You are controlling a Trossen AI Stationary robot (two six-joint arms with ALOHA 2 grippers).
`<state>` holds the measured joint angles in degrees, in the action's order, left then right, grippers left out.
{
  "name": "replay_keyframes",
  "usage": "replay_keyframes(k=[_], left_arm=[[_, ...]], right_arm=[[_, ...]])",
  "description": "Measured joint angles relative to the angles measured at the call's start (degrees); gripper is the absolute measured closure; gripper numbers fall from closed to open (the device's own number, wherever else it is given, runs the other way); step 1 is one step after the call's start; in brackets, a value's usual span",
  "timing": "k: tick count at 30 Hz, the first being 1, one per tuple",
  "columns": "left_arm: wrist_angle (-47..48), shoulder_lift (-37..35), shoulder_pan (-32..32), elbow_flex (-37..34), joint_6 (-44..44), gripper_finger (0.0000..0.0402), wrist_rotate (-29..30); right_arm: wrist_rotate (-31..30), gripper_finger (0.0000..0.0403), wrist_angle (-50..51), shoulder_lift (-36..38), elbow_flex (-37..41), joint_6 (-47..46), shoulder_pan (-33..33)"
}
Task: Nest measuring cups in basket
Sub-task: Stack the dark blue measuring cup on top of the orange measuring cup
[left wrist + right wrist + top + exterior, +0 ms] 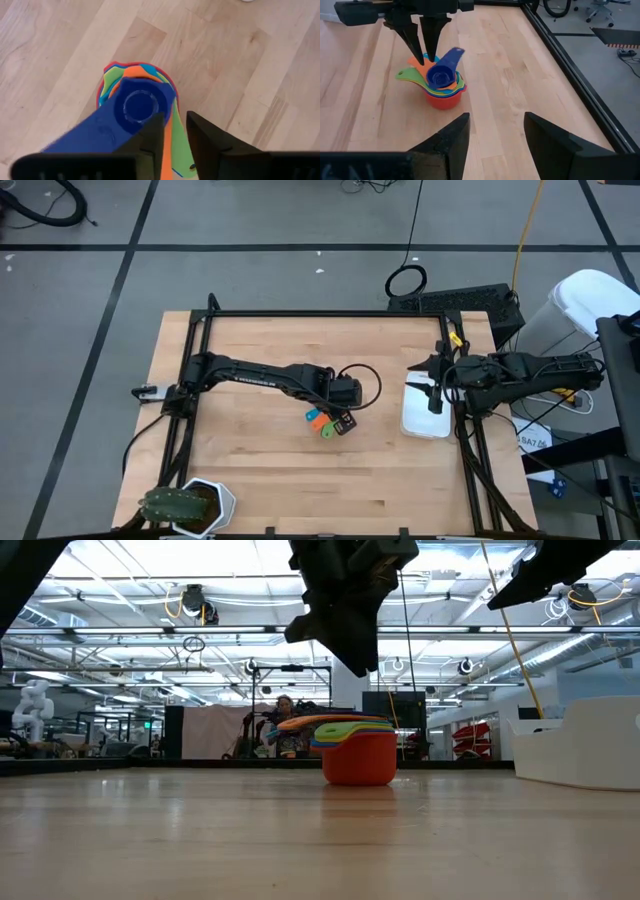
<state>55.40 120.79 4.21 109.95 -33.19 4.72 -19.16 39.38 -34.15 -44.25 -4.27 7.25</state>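
Note:
The measuring cups stand nested in one stack on the table's middle, the red one at the bottom on the wood and a dark blue one on top. Their handles fan out to one side. My left gripper hangs just above the stack, pointing down, its fingers a little apart and empty; it also shows in the low view, clear of the cups. The white basket lies at the table's right. My right gripper hovers over it, open and empty.
A white hexagonal pot with a green plant stands at the table's near left corner. A black frame rail runs along the table's edges. Bare wood lies between the stack and the basket.

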Motion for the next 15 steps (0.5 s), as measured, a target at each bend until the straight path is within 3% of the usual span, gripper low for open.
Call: replay_keyframes(k=[9, 15], left_arm=[[0.0, 0.0, -0.1, 0.0, 0.8, 0.0278, -0.2], [2.0, 0.0, -1.4, 0.0, 11.2, 0.0277, 3.3]], right_arm=[[0.0, 0.0225, 0.0, 0.0, 0.0, 0.0, 0.0], [0.7, 0.0225, 0.0, 0.0, 0.0, -0.8, 0.0]])
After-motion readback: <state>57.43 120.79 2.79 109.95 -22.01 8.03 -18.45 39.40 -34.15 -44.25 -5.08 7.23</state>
